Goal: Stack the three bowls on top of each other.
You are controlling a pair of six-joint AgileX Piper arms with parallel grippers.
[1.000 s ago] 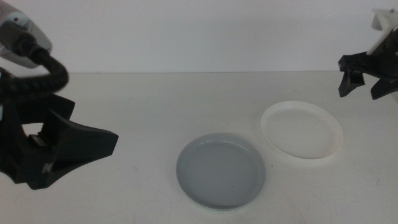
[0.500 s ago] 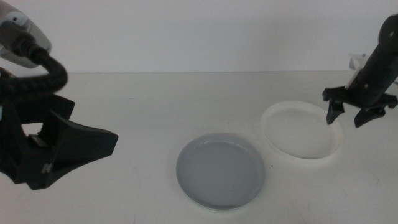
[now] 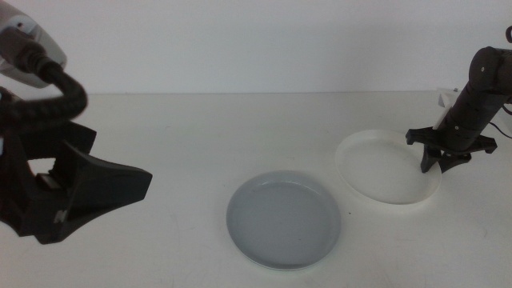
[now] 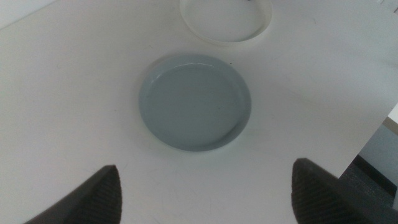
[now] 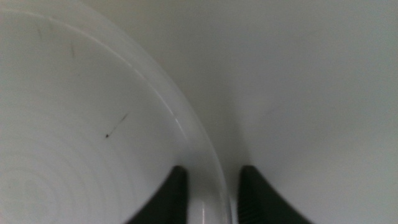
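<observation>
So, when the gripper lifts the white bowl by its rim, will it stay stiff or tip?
The white bowl looks like thin plastic, so probably light and fairly stiff. The right gripper straddles only its far-right rim, so it will likely hang tilted. The smooth rim between the jaws could slip.

1. Grey-blue bowl [image 3: 284,219]: I see a plain, pale blue-grey, no pattern, with a lighter rim.
2. White bowl [image 3: 387,168]: I log it as plain off-white; my right wrist camera shows faint concentric rings and a small dark fleck inside.
3. Bench [image 3: 200,136]: I read it as matte white, unpatterned.
4. Right claw [image 3: 438,159]: black throughout.
5. Left claw [image 4: 205,193]: dark charcoal, from my left wrist camera.
</observation>
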